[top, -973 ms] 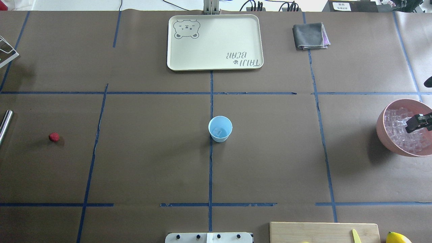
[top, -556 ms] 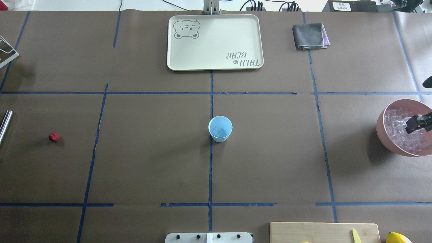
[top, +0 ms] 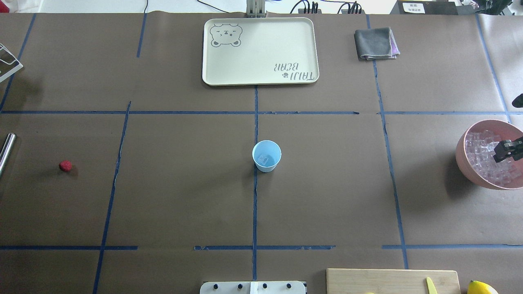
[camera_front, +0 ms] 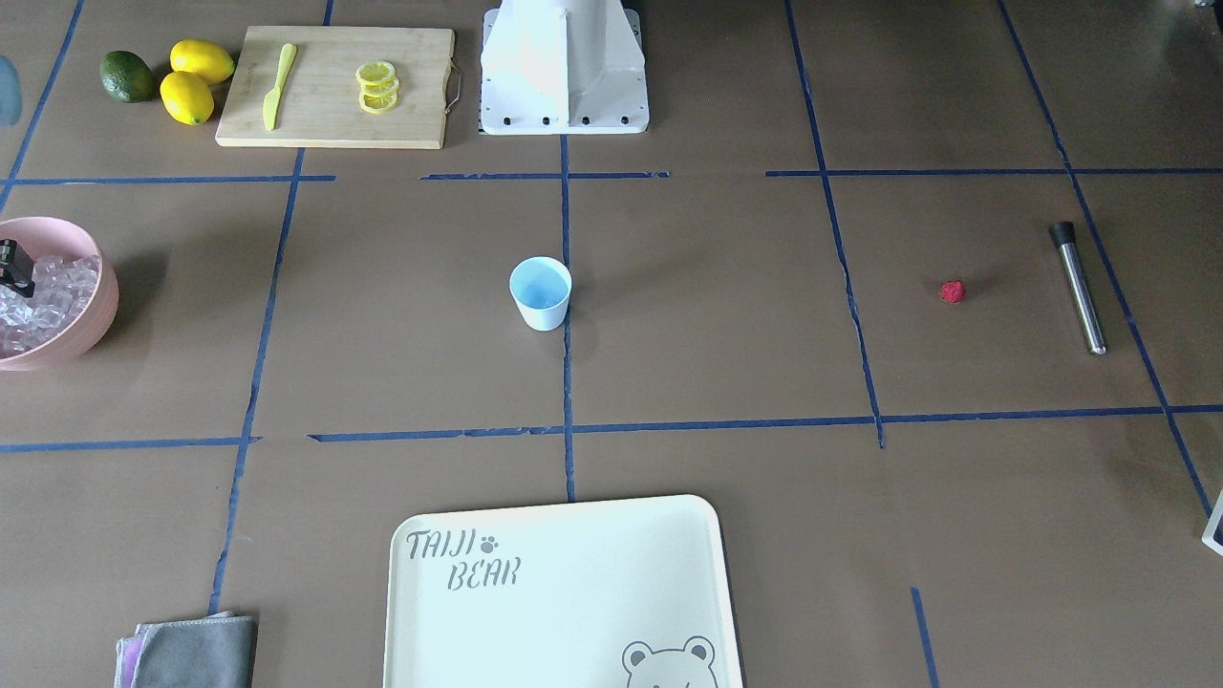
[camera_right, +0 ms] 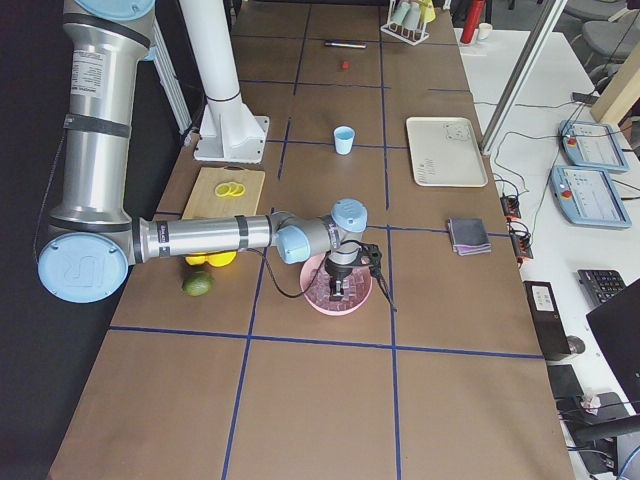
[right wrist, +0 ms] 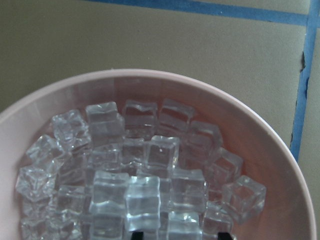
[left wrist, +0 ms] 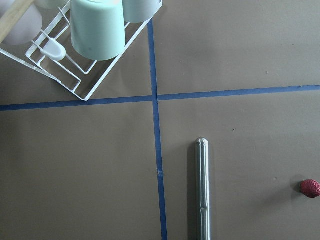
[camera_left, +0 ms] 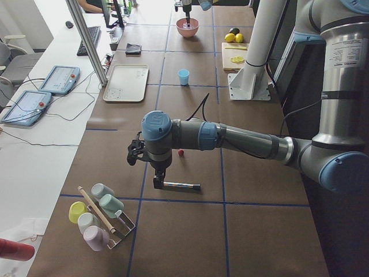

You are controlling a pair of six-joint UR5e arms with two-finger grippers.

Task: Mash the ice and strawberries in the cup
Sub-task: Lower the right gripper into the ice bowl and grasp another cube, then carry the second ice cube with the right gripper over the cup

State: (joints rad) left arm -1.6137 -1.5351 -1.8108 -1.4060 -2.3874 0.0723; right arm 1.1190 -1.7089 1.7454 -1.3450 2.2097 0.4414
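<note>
a pink bowl (right wrist: 260, 145) fills most of the frame, its rim arching from 9 o'clock over 12 to 4. the ice (right wrist: 145, 175) is heaped inside, clear cubes touching, thickest toward 7 o'clock. beyond it the brown table (right wrist: 100, 40) carries blue tape (right wrist: 200, 7) at 12 and 3 o'clock. the right gripper (right wrist: 182, 237) shows only two dark tips at 6 o'clock, set apart.

Over the last second the right gripper (top: 499, 155) sank a little lower onto the ice (top: 482, 157) in the pink bowl (top: 463, 163), its tips drawing slightly toward the table's right edge.
</note>
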